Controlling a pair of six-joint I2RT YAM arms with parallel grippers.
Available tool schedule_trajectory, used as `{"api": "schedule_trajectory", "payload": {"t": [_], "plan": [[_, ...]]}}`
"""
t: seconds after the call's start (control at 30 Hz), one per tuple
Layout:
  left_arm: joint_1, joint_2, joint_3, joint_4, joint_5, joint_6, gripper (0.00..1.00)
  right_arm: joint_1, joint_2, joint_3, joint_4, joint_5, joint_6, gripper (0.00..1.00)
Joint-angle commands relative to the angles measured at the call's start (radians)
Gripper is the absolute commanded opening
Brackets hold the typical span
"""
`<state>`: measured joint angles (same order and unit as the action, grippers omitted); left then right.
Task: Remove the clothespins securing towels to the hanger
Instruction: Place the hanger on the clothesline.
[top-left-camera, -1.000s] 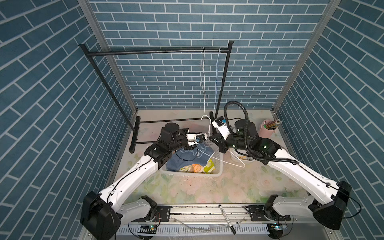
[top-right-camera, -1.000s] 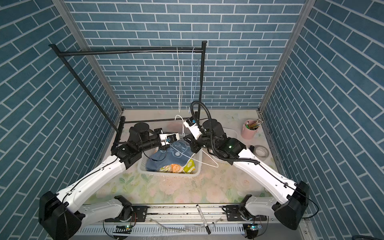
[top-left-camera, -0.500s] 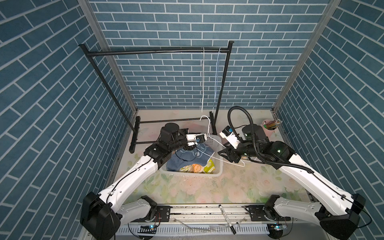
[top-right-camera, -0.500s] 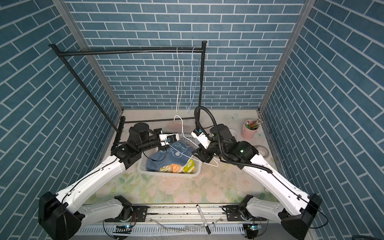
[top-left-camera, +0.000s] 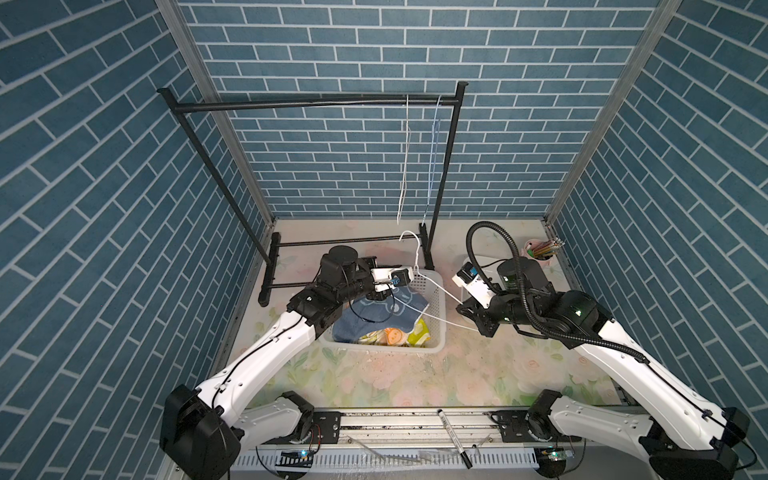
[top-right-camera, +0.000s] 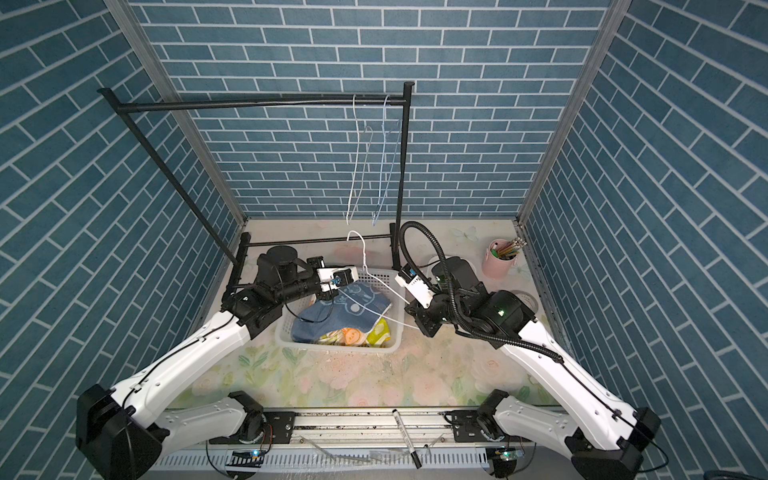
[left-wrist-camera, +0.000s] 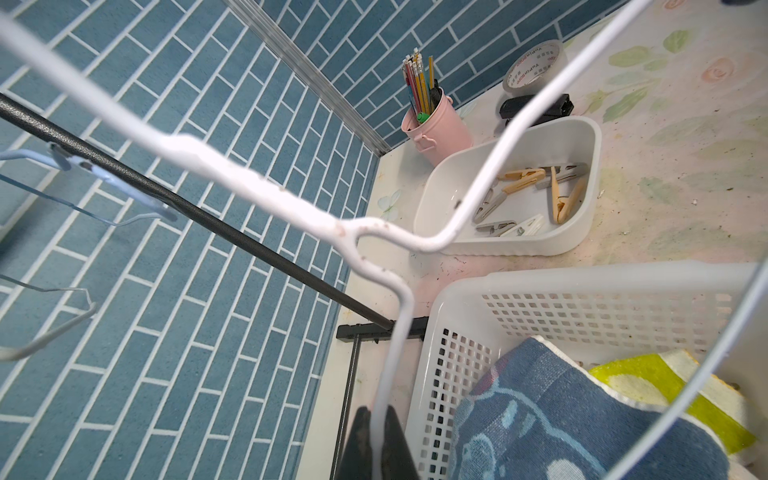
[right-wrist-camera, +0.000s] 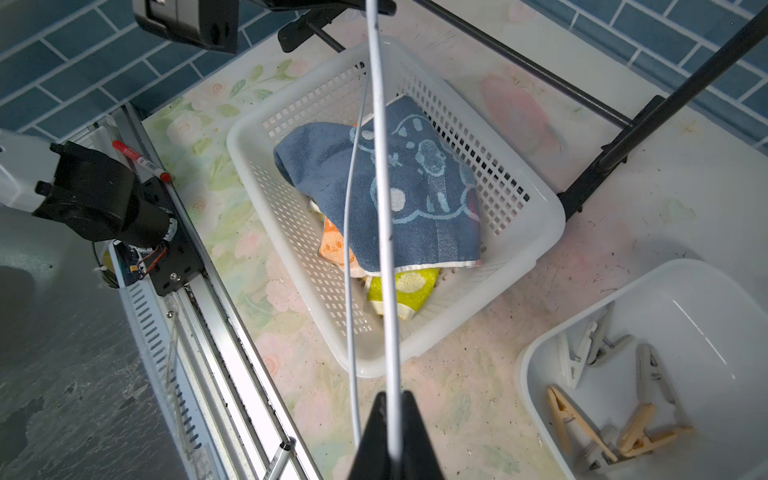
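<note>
While the left gripper (left-wrist-camera: 376, 436) and right gripper (right-wrist-camera: 392, 432) each stand clamped on the white hanger (left-wrist-camera: 257, 183), the clothespins (left-wrist-camera: 521, 174) lie in the white tub (left-wrist-camera: 519, 245) and the towels (right-wrist-camera: 415, 199) are heaped in the basket (right-wrist-camera: 536, 232).

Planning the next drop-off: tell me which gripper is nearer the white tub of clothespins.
Right. The right gripper, shut on the white hanger, is just beside the tub; the left gripper, also clamping the hanger, is over the basket, farther off.
</note>
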<state>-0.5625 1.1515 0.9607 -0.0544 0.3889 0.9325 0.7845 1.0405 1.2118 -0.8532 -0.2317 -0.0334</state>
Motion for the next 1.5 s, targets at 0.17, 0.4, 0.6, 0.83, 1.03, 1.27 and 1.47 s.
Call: {"api": "schedule_trajectory", "payload": {"t": [0.17,0.4,0.6,0.83,1.03,1.27,1.47], "plan": [[0.000,-0.063,-0.007,0.024,0.033,-0.065,0.27,-0.003,0.051,0.096,-0.040,-0.007,-0.005,0.00],[0.000,-0.227,-0.107,0.030,0.058,-0.196,0.44,0.023,0.092,0.172,-0.083,-0.002,-0.023,0.00],[-0.001,-0.471,-0.219,0.013,0.023,-0.329,0.55,0.080,0.103,0.203,-0.063,0.031,-0.055,0.00],[-0.002,-0.657,-0.259,-0.050,-0.125,-0.423,0.60,0.127,0.155,0.283,0.021,0.113,-0.002,0.00],[-0.002,-0.695,-0.259,-0.128,-0.217,-0.505,0.59,0.188,0.265,0.391,0.239,0.160,0.135,0.00],[-0.002,-0.737,-0.286,-0.166,-0.249,-0.539,0.59,0.263,0.454,0.553,0.435,0.268,0.227,0.00],[-0.002,-0.769,-0.290,-0.208,-0.275,-0.532,0.59,0.296,0.663,0.815,0.436,0.552,0.354,0.00]]}}
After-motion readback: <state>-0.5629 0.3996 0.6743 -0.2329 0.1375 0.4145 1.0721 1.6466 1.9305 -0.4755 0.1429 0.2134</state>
